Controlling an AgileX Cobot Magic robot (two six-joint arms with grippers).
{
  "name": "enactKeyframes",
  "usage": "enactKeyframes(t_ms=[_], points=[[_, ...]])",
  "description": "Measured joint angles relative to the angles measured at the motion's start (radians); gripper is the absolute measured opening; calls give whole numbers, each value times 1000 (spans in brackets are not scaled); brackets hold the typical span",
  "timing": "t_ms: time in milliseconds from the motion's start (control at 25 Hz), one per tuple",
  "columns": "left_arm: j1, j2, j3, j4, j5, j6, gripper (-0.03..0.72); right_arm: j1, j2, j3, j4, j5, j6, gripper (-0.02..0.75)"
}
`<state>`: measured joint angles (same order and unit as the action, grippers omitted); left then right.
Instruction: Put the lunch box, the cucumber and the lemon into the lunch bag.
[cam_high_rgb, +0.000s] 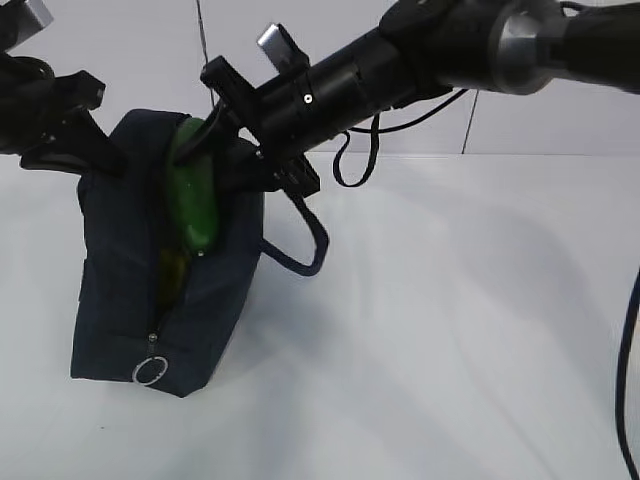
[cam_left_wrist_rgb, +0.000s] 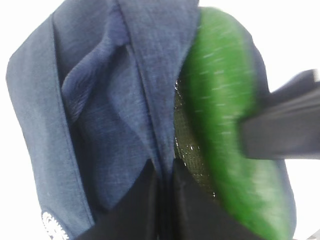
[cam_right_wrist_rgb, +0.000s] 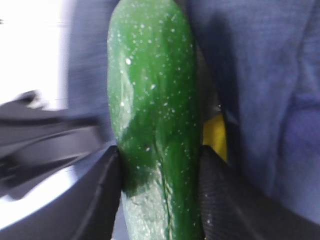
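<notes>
The cucumber (cam_high_rgb: 192, 195) is held with its long axis close to upright, slightly tilted, its lower end pointing down into the open slit of the lunch bag (cam_high_rgb: 120, 300) and its upper end rising above the rim. It is pinched between the fingers of the right gripper (cam_right_wrist_rgb: 160, 195), one pad on either flank. A patch of the yellow lemon (cam_right_wrist_rgb: 216, 136) is seen just behind the right-hand finger. The bag's fabric is clamped in the closed left gripper (cam_left_wrist_rgb: 162, 200).

A plain white table (cam_high_rgb: 450, 330) meets a pale wall (cam_high_rgb: 400, 135) marked by thin dark vertical seams.
</notes>
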<state>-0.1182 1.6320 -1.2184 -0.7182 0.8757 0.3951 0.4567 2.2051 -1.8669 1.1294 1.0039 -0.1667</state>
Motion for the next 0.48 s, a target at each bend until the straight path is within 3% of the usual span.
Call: enactKeyframes(t_ms=[480], points=[[0,0,0,-23,0,0,8,0,39,0,35,-23,-131,374]])
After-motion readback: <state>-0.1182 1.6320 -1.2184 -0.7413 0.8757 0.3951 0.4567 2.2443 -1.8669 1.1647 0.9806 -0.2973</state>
